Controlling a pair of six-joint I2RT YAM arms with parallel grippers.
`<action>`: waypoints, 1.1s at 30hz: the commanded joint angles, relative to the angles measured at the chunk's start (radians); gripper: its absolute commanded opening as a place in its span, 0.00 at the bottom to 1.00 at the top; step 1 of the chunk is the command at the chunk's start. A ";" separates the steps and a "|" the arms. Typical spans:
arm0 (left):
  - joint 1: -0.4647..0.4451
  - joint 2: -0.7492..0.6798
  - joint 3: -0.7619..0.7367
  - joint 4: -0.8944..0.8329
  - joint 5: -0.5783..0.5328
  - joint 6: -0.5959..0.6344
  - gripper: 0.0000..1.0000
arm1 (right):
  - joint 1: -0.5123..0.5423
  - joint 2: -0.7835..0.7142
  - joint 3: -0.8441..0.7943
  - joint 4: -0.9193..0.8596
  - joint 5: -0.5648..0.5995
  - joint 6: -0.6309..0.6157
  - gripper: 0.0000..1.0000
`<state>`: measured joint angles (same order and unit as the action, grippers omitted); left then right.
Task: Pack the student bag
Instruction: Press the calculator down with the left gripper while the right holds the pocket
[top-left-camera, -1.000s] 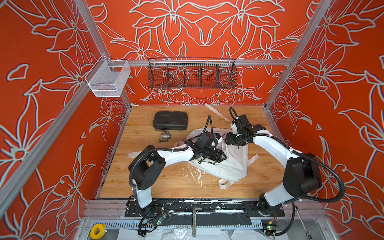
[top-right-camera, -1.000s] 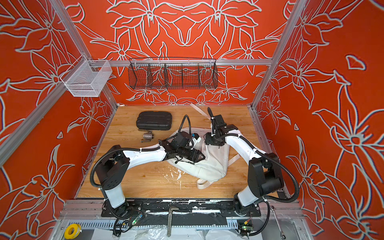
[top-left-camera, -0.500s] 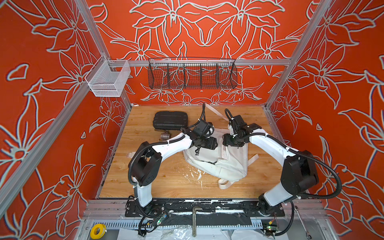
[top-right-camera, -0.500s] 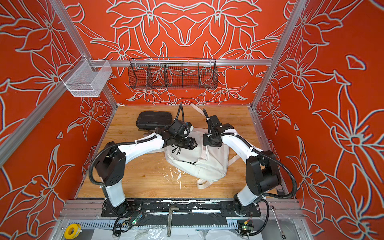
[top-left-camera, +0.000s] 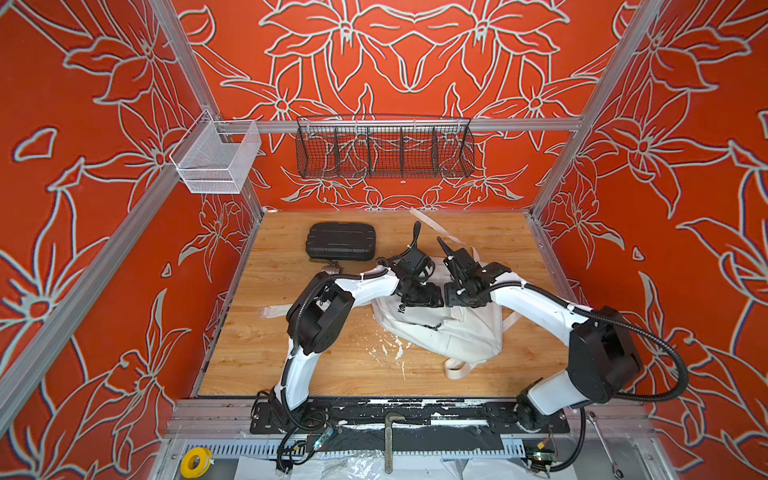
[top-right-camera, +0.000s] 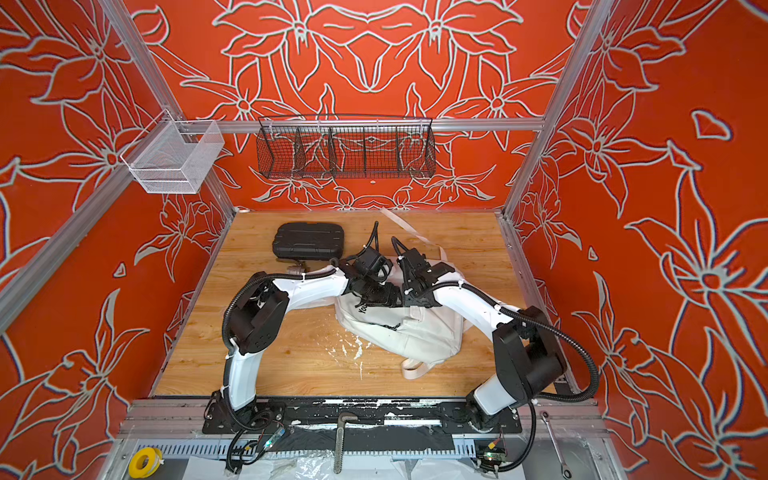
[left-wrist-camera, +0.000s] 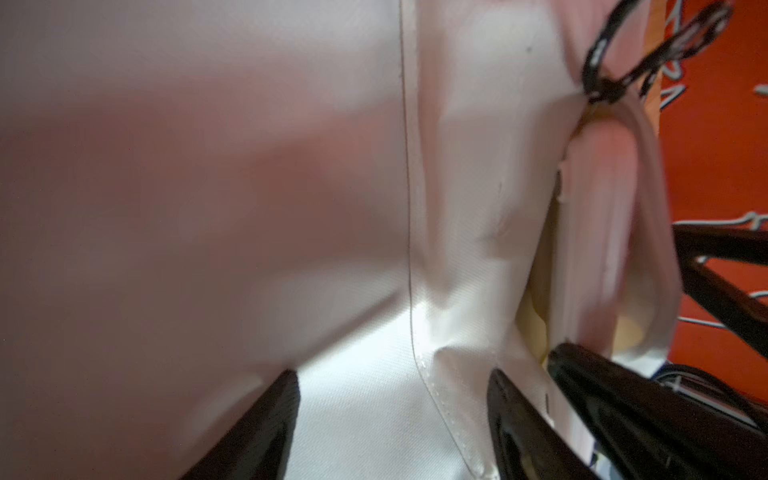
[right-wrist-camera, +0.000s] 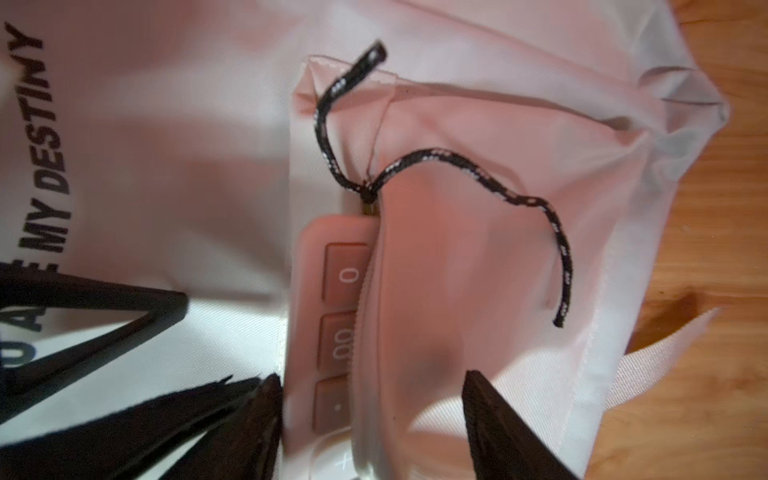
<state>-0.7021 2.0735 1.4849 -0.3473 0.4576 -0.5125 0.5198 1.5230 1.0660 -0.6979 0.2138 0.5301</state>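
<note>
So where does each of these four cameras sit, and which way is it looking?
Top views: high in front, looking down at the table; left arm, right arm, bag and case show.
Left wrist: on the left arm, close against bag fabric; the open left hand shows.
Right wrist: on the right arm, over the bag's pocket and calculator; open right hand shows.
Shared: all four see the bag.

The white student bag (top-left-camera: 457, 336) lies print-side up on the wooden tabletop (top-left-camera: 332, 365), front pocket (right-wrist-camera: 478, 270) unzipped.
</note>
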 joint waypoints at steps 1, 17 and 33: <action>-0.004 0.025 -0.001 0.053 0.063 -0.054 0.75 | 0.005 -0.028 -0.044 -0.025 0.145 0.067 0.68; 0.045 0.095 -0.066 0.029 -0.058 -0.127 0.69 | 0.025 -0.064 0.031 -0.225 0.425 0.097 0.51; 0.099 0.054 -0.218 0.071 -0.080 -0.161 0.67 | -0.106 0.016 0.025 -0.272 0.250 0.032 0.62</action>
<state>-0.6403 2.0747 1.3487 -0.0937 0.4980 -0.6617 0.4576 1.4967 1.0863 -0.8600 0.4221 0.5671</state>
